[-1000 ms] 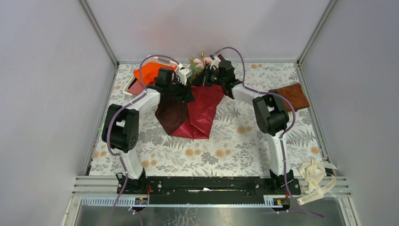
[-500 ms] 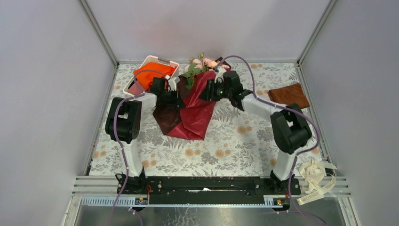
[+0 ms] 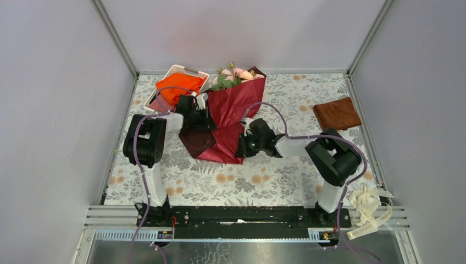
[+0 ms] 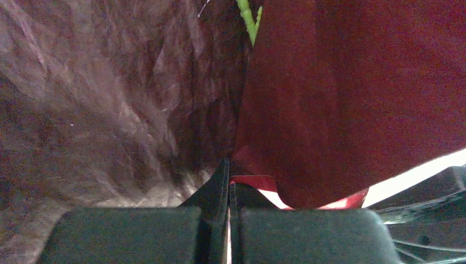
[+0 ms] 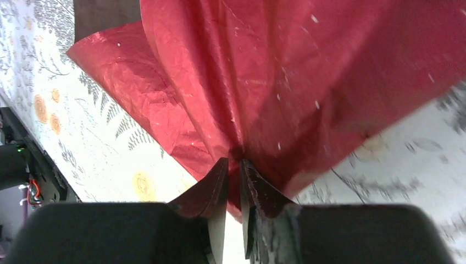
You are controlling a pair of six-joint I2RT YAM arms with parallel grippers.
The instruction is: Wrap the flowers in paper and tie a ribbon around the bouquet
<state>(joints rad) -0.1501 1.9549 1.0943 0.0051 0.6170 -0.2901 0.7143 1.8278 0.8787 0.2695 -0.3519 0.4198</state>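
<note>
Overhead and wrist views, wrapping stage. The paper [image 3: 235, 102] lies at the middle of the flower-printed surface [image 3: 264, 181]. Its far half stands up as a dark red fold around the flowers [image 3: 233, 77], whose pink heads and green leaves show above its top edge at 12 o'clock. Its near half lies flat, ending in a broad edge toward 6 o'clock, with a darker brownish flap at 9 o'clock of the sheet.

The left pincer [image 4: 226, 165] meets the sheet from 9 o'clock. Its fingers are pressed together with no gap, and the tips rest against the seam where the bright red face meets the darker crinkled face. Whether a layer is caught between them cannot be told. A green stem [image 4: 250, 14] shows at the top of that seam.

The right pincer [image 5: 233, 162] reaches the sheet from 4 o'clock, low over the surface. Its fingers stand nearly together at the paper's near edge, not yet closed on it, with the folds fanning away from the tips.

The ribbon [image 3: 369, 209] lies in a loose cream heap at 5 o'clock, beside the right arm's base and well apart from the paper. A brown cloth [image 3: 336, 113] lies at 2 o'clock. An orange cloth [image 3: 176, 87] sits in a white basket [image 3: 181, 68] at 11 o'clock, just beside the flowers.
</note>
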